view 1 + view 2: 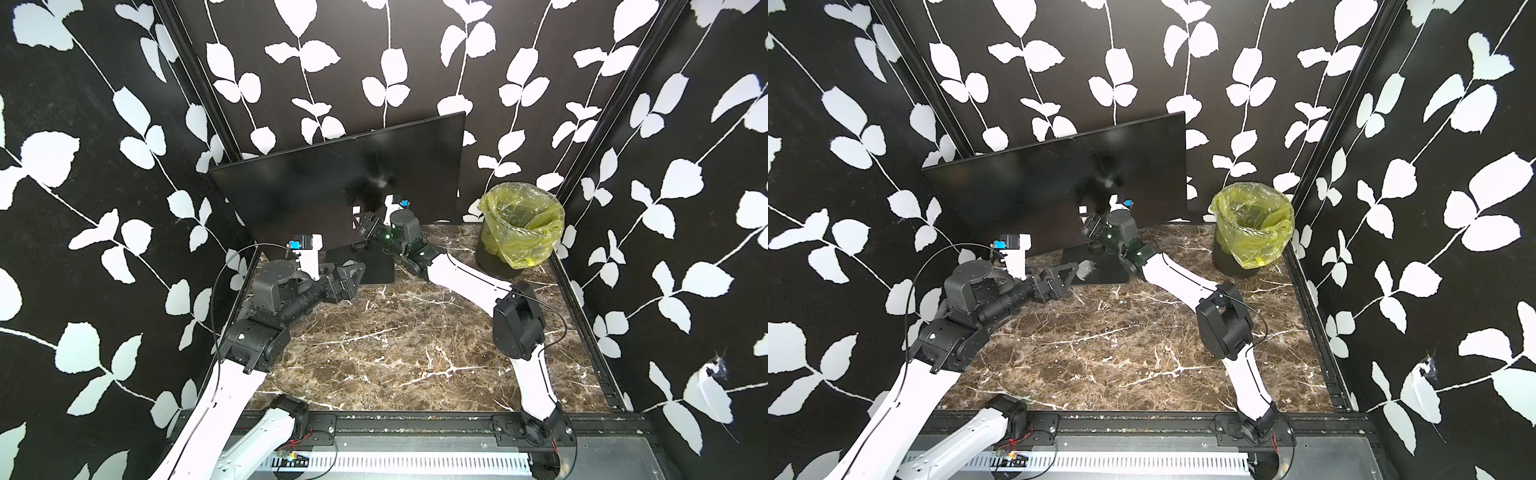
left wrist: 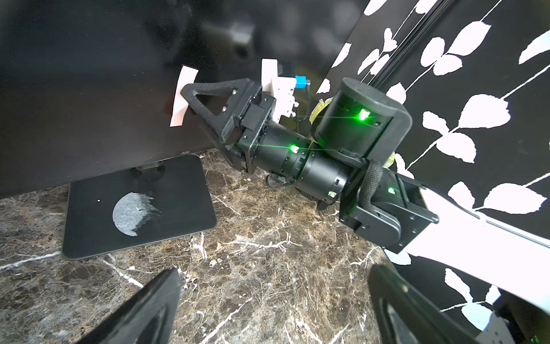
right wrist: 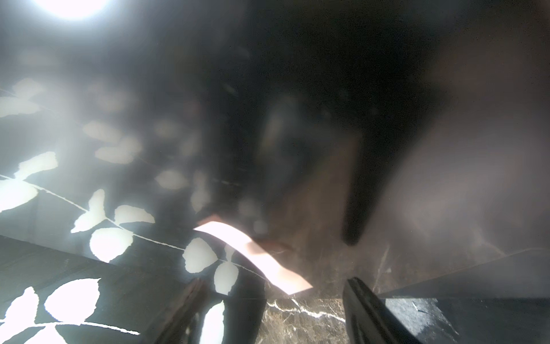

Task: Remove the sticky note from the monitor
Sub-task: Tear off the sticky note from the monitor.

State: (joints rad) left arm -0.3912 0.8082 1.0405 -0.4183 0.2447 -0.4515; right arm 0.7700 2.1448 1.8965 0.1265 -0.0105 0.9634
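Black wallpaper [image 1: 83, 208] printed with white leaf sprigs covers the left, far and right walls of the booth. The floor of the cell is a brown marble-patterned tabletop [image 1: 395, 340] veined in white, with a black rail along its near edge.

The monitor [image 1: 311, 187] stands at the far side, turned at an angle so that its left end is nearer. Its dark, glossy screen reflects the arms. It rests on a flat black base plate [image 2: 89, 226] with a scuffed grey patch. At the far right sits a waste bin lined with a yellow plastic bag [image 1: 536, 245].

The right arm reaches from the near right to the screen. The right gripper [image 2: 192, 102] has its jaws spread wide, and nothing is clamped between them. The left arm lies low at the left. The left gripper [image 2: 273, 312] is also spread wide and empty, just near of the base plate.

The sticky note [image 2: 178, 114], a pale strip, is on the lower part of the screen, right of its middle and above the base plate. It curls away from the glass. The right wrist view shows it [image 3: 238, 238] just ahead of the spread fingers [image 3: 363, 306]. Whether a fingertip touches it I cannot tell.
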